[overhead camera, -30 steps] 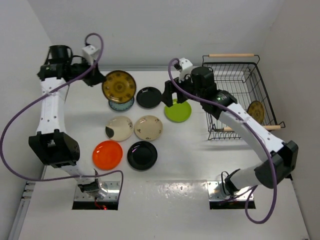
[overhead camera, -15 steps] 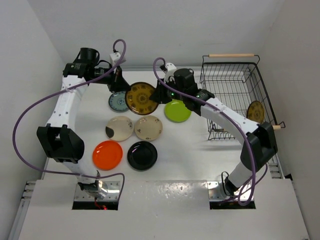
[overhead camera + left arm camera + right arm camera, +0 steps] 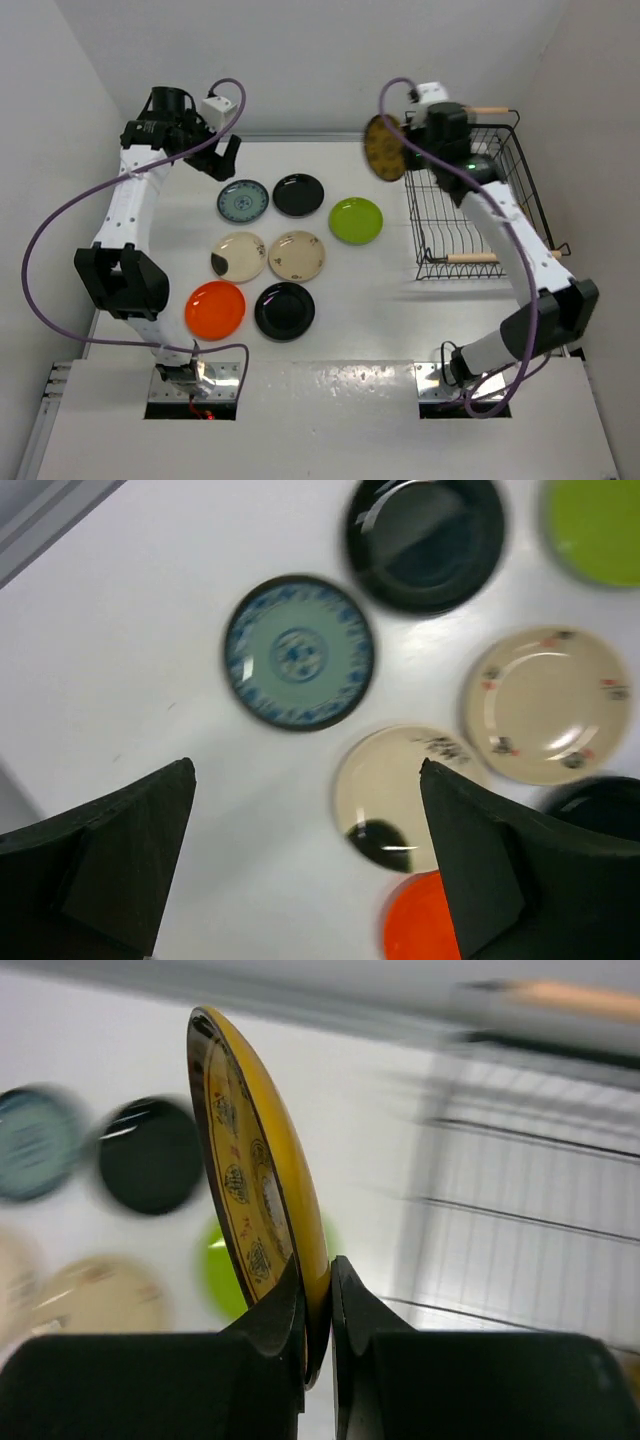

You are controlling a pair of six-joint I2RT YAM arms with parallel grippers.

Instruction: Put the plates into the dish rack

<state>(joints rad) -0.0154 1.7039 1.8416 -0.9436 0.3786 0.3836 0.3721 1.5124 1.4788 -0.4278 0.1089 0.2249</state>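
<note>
A brown-and-yellow plate (image 3: 382,148) (image 3: 255,1190) hangs on edge in the air, just left of the dish rack (image 3: 434,228). My right gripper (image 3: 402,150) (image 3: 318,1272) is shut on its right rim. The rack's black wires (image 3: 520,1210) blur past on the right of the right wrist view. My left gripper (image 3: 226,156) (image 3: 305,770) is open and holds nothing, high over the table's back left. Under it lie the teal plate (image 3: 243,201) (image 3: 299,652), a black plate (image 3: 298,195), the lime green plate (image 3: 356,220), two cream plates (image 3: 238,257) (image 3: 297,255), the orange-red plate (image 3: 215,309) and another black plate (image 3: 285,310).
The rack's wooden bar handles (image 3: 478,110) (image 3: 482,257) lie at its far and near ends. White walls close in the table at the back and on both sides. My right arm reaches over the rack's right half.
The brown-and-yellow plate passed from my left gripper to my right. The left opened and drew back to the left. The right shut on the plate and swung it right, up to the rack.
</note>
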